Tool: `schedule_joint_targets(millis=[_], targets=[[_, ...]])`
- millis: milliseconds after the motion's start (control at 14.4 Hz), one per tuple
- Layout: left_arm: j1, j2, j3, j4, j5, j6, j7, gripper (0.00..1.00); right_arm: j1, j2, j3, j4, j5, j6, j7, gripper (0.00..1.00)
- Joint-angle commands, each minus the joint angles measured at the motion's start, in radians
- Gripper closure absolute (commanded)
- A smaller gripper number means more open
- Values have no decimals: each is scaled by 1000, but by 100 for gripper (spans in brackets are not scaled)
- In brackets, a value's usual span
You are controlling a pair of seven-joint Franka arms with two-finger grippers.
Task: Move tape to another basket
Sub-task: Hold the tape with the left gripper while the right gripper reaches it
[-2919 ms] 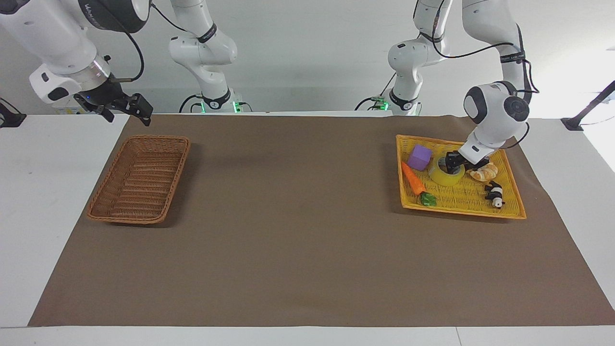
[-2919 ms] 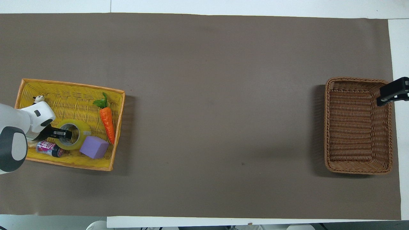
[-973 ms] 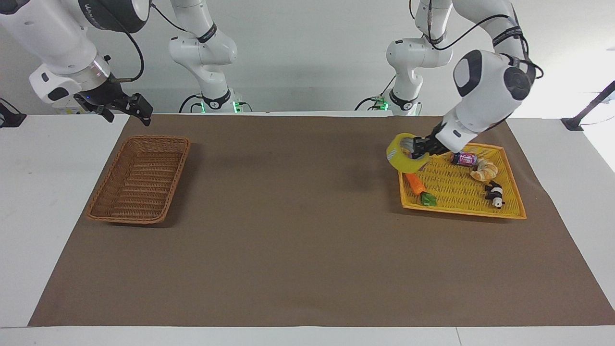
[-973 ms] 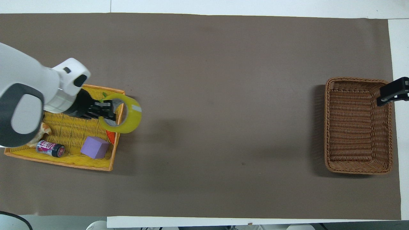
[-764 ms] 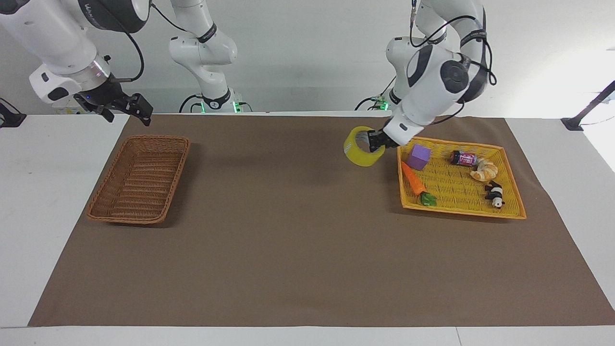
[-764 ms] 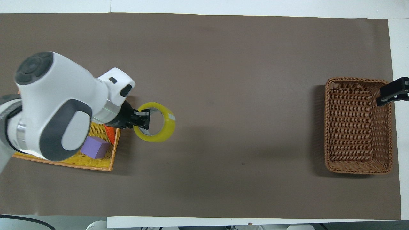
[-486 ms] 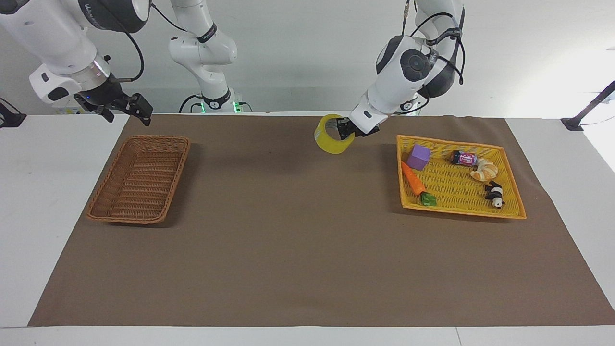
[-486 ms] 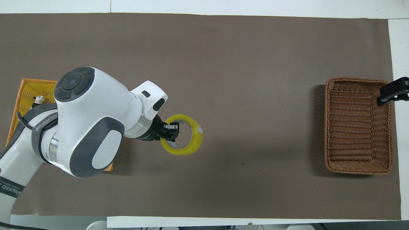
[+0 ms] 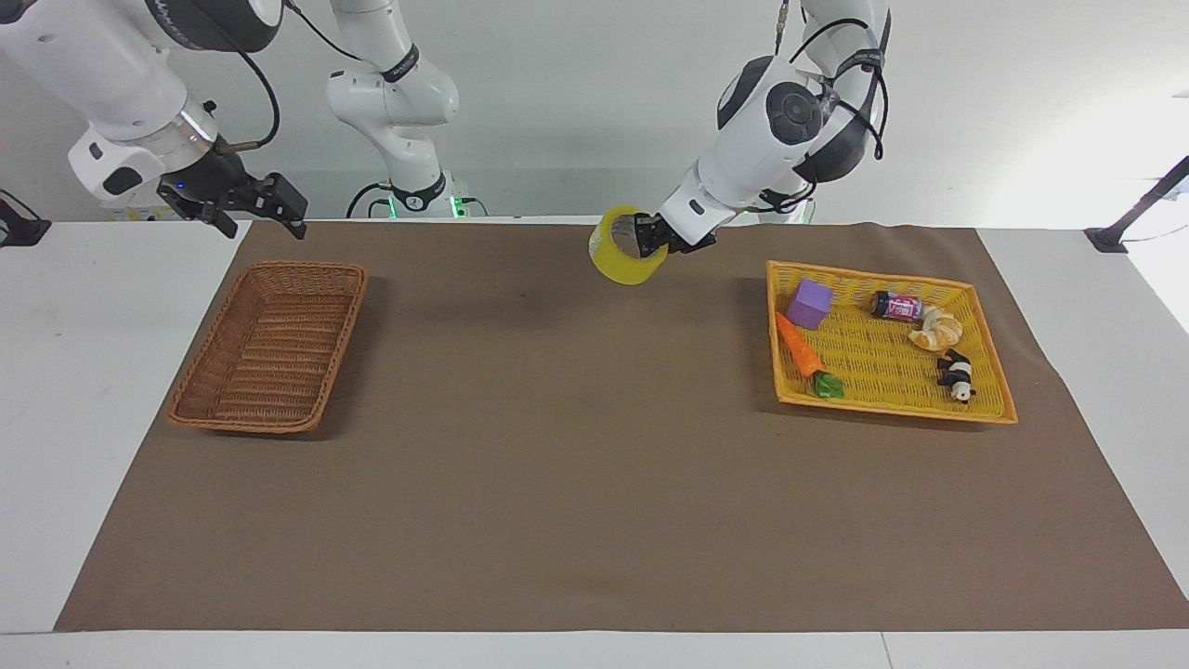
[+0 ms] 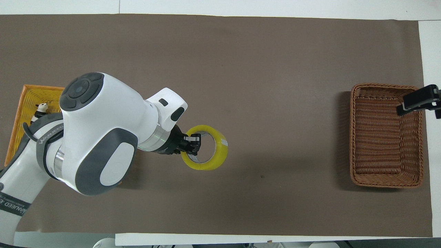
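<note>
A: Item one, right gripper [image 9: 258,206]?
B: Held in the air over the table edge beside the basket [image 9: 269,346]; arm waits; fingers fully open.

A: Item two, left gripper [image 9: 650,237]?
B: Closed on the wall of the tape [image 9: 627,246], one finger inside the core. The roll is carried aloft over the brown mat [image 9: 594,483], between basket and yellow tray [image 9: 892,409].

A: Handling?
B: Judged light, stiff, smooth-faced; slipping is possible. The ring wall is best pinched, as is done here.
</note>
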Motion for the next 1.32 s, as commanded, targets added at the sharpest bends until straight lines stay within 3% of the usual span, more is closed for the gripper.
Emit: schedule_joint_targets(millis=[0,208,347,625,764,1251], targets=[[-9,8,16,24,-16,-11,-8,100,-23,-118,11,-241,249,169,-37,1],[-9,9,16,21,-16,29,-8,100,82,-184,17,-435,544,358,-30,1],[-7,9,16,21,-16,23,-8,100,163,-176,17,-513,722,446,-33,1],[5,8,20,18,-16,12,-8,100,424,-129,17,-595,943,801,-36,1],[8,9,20,20,-16,20,-5,100,506,-104,17,-596,992,854,-37,1],[65,3,30,31,-14,-21,9,100,593,-110,19,-653,1133,917,-64,1]])
